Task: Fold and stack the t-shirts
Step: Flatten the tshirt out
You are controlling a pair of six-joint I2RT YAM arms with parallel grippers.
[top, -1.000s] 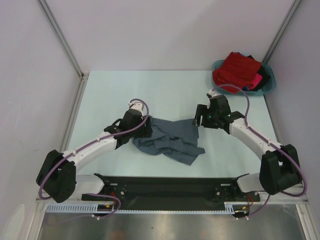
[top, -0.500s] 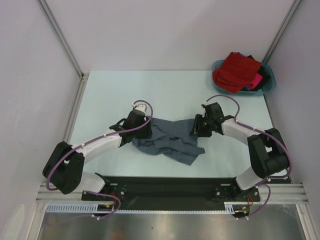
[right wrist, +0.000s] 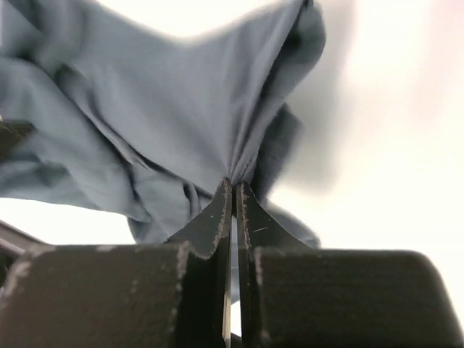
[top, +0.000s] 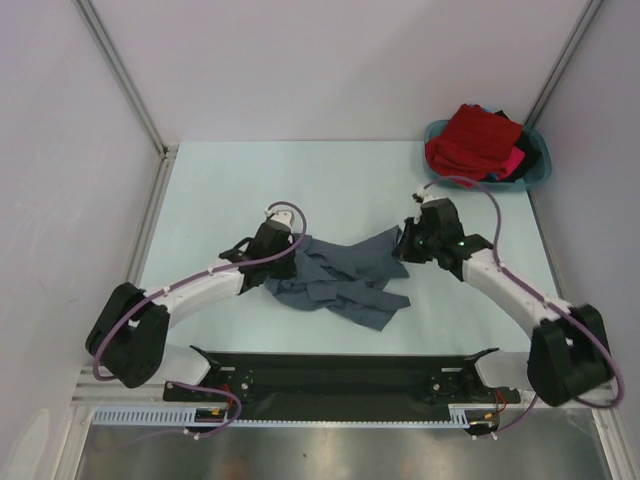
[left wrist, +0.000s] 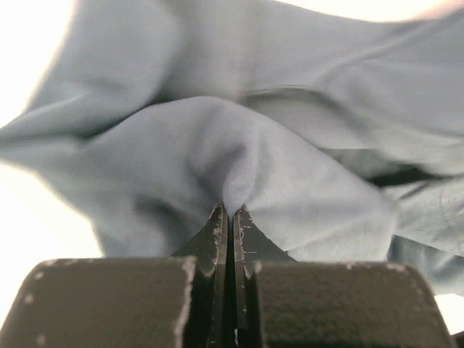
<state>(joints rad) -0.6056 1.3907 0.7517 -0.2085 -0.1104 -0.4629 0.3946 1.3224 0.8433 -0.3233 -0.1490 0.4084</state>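
Slate-grey cloth is the thing in hand: the grey t-shirt (top: 340,280) lies crumpled in the middle of the surface (top: 230,180), a little nearer to the near edge than to the far one. It is not flat. Many folds run across it, and one loose end points toward the near right corner.

The left hand (left wrist: 230,212) is closed on a pinch of cloth at the shirt's left side; in its wrist view the two fingers are pressed together and the cloth rises in a ridge from their tips. The right hand (right wrist: 233,183) grips the shirt's far right part in the same way, and there the cloth is drawn up into a peak.

The step appears to be the spreading of this shirt, before any fold is made. The next move probably calls for both hands to hold their pinches, draw apart toward the left and right edges until the cloth is tight, and then lay it down smooth. Whether the two pinched places are matching corners cannot be told.

In the far right corner the teal basin (top: 541,176) holds the red t-shirt (top: 472,140) on top, with pink cloth (top: 514,160) and dark cloth (top: 531,148) beside it, not yet folded.
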